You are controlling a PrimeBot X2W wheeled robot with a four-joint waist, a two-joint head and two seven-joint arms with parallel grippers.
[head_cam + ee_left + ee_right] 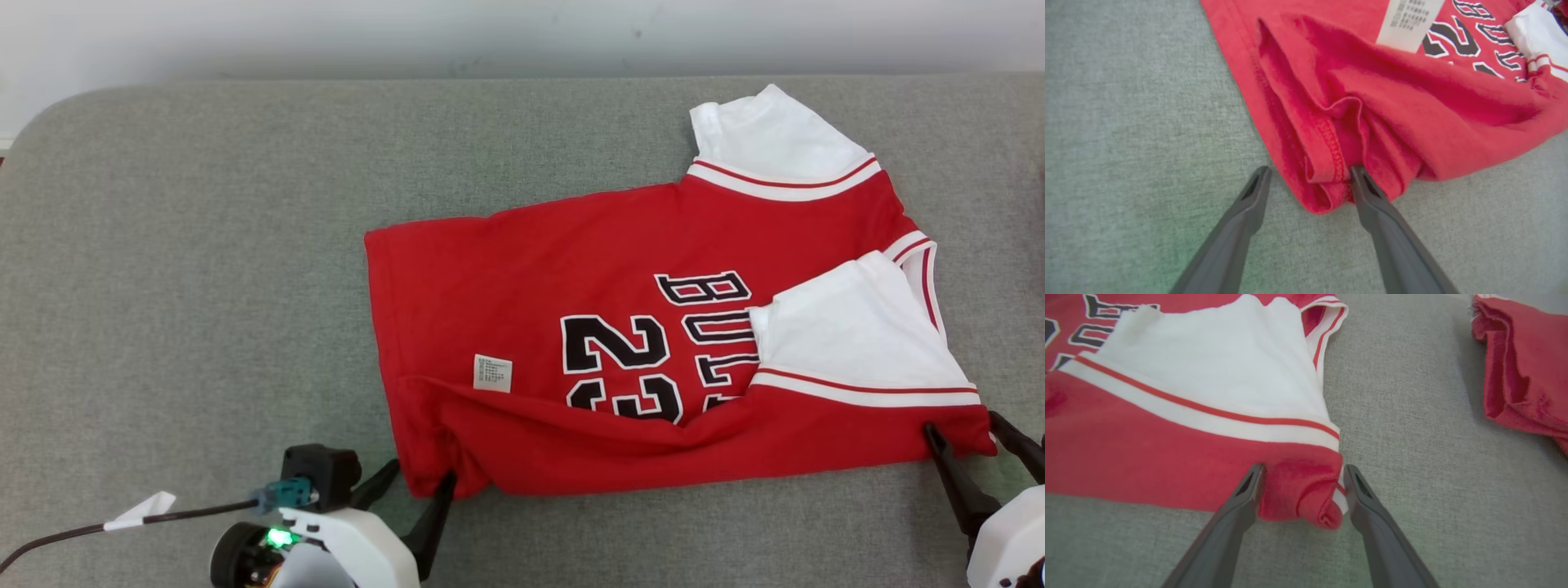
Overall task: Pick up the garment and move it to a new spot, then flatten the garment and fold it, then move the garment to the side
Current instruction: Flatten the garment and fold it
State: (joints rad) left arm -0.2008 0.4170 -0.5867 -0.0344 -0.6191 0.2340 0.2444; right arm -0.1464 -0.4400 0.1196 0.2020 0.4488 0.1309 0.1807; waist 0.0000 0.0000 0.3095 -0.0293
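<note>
Grey bench (204, 286) w/ red jersey (571, 269) lying flat right of centre, near edge folded over. L gripper (423, 474) open, fingers either side of jersey's near-left corner; R gripper (963, 425) open, straddling near-right corner. White label (493, 373) by left hem.

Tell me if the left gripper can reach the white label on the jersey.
Probably yes: the left gripper stands open at the near corner of the jersey, and the label lies uncovered just beyond a raised fold.

garment (571, 269): soft matt knit cloth | table cover (204, 245): coarse grey woven fabric
</note>
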